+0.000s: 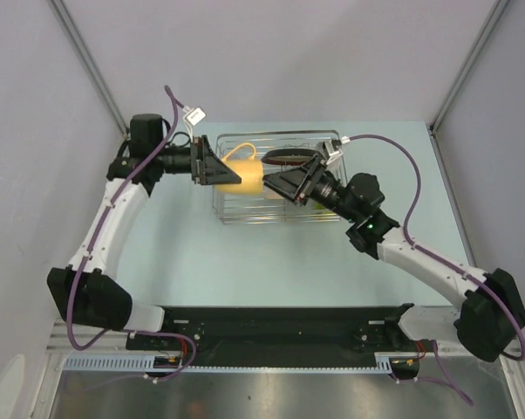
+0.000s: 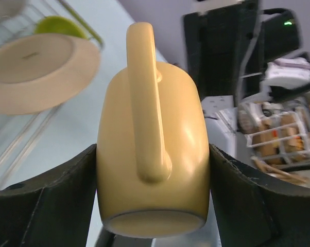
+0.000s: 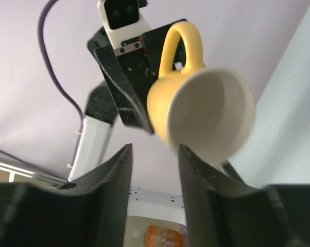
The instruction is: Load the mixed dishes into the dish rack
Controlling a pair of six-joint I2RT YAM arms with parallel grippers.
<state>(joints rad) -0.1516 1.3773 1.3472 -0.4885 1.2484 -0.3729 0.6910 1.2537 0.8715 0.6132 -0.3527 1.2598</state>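
Observation:
My left gripper (image 1: pixel 217 166) is shut on the yellowish handled cup (image 1: pixel 243 173), held on its side above the left part of the silver wire dish rack (image 1: pixel 271 133). In the left wrist view the cup (image 2: pixel 152 128) sits between both pads, handle facing the camera. A dark-red-rimmed plate (image 1: pixel 289 158) stands in the rack. A beige plate (image 2: pixel 36 69) shows in the rack. My right gripper (image 1: pixel 282 185) is open and empty over the rack, right of the cup. Its view looks up at the cup's mouth (image 3: pixel 209 116). I cannot make out the bowl or the glass.
A yellow-green object (image 2: pixel 59 25) lies in the rack to the right of the beige plate. The rack's wires (image 2: pixel 21 139) run below the left jaw. Grey walls close in the pale blue table (image 1: pixel 175 253) on three sides.

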